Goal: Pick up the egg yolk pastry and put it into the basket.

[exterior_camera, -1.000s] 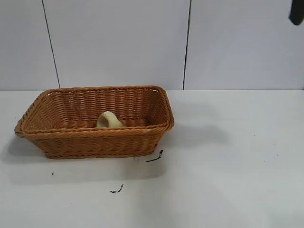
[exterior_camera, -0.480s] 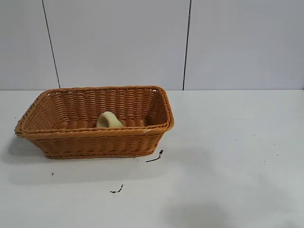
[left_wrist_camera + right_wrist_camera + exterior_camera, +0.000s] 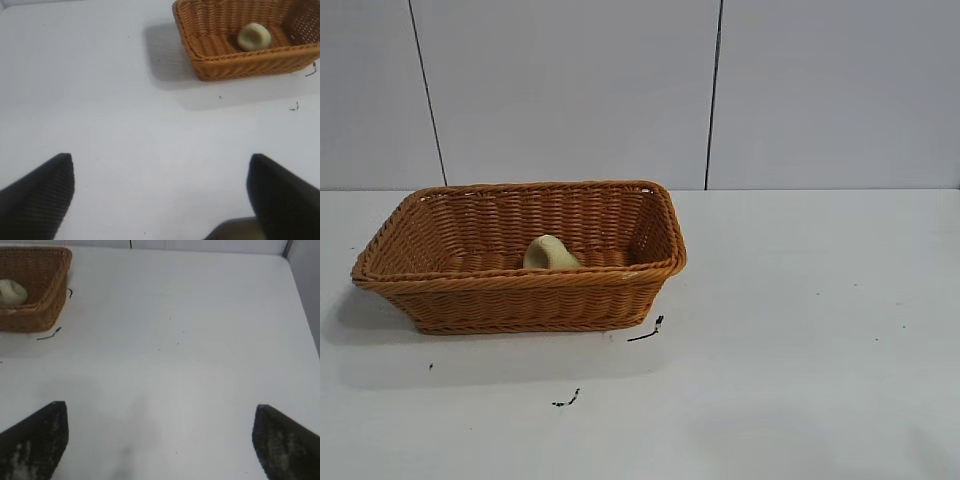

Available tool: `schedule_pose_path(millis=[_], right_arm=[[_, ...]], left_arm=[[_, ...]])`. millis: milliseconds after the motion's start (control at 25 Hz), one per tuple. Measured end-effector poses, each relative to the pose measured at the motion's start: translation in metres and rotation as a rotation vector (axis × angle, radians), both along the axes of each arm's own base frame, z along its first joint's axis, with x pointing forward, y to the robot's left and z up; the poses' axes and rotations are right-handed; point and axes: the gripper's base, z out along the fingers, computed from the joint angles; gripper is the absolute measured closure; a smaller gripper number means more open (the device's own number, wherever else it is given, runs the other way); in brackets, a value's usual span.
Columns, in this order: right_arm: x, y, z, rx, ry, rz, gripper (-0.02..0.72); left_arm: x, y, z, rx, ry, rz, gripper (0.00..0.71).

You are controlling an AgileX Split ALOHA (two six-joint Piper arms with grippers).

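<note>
Pastry: a small pale yellow-cream, rounded dome-shaped egg yolk pastry [image 3: 549, 252] with a smooth matte surface; the left wrist view shows a shallow dent in its top [image 3: 253, 36].
Pastry location: on the floor of the basket, near the basket's front wall and about midway along it, as seen from outside the rig.
Basket: a large rectangular orange-brown woven wicker basket [image 3: 620, 296] with flared sides and a thick braided rim; it holds only the pastry.
Support: a white tabletop [image 3: 800, 330] carries the basket; small black marks [image 3: 646, 333] lie on it just in front of the basket.
Left tool [image 3: 160, 192]: released, its two dark fingers spread wide over bare tabletop, well apart from the basket.
Right tool [image 3: 160, 437]: released, fingers spread wide, holding nothing, well apart from the basket.
View differences: the exterior view shows neither arm; only the wrist views show the tools.
</note>
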Motion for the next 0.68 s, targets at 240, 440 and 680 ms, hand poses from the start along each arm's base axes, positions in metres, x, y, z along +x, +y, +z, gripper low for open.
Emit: schedule_pose_path(millis=[240,440,680], right_arm=[[-0.0018,-0.0002,0.0000,0.000,-0.012,0.002,0.010],[-0.0018,-0.0002,0.0000,0.000,-0.012,0.002,0.010],[-0.0018,-0.0002,0.0000,-0.001,-0.012,0.002,0.010]], left_arm=[[0.0000,0.0000,0.0000,0.000,0.000,0.000,0.014],[0.0000,0.0000,0.0000,0.000,0.000,0.000,0.014],[0.0000,0.0000,0.0000,0.000,0.000,0.000,0.014]])
